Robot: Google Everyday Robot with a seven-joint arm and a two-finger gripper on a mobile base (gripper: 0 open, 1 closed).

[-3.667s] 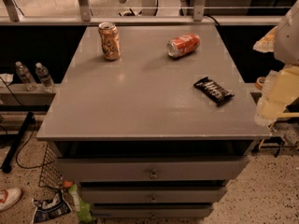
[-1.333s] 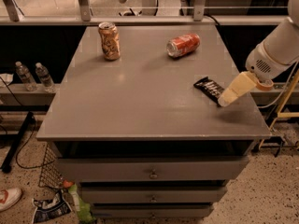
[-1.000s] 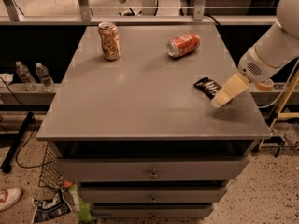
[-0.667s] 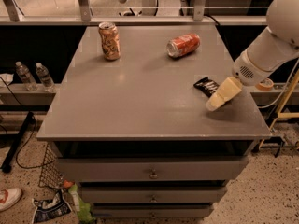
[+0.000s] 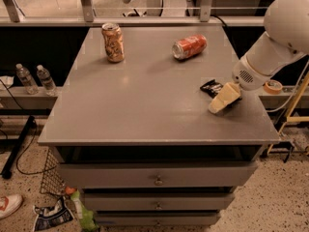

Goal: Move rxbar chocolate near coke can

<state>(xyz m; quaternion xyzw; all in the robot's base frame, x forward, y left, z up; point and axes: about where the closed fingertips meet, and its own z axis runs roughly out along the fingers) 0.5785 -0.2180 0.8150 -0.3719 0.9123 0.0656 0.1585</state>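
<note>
Lab-like workroom — grey drawer cabinet (image 5: pixel 145 105), robot gripper (image 5: pixel 218 105) above its right edge.

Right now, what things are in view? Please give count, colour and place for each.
table: one, grey, centre.
coke can: one, red, on its side, table's far right.
patterned can: one, tan-orange, upright, table's far left.
rxbar chocolate: one, black, flat near the right edge, partly behind the gripper.
water bottles: two, clear, shelf at left.
tape roll: one, tan, ledge at right.
shoe: one, pale, floor, bottom left.
gripper: one, cream, over the rxbar chocolate's right end.
arm: one, white, right side.
</note>
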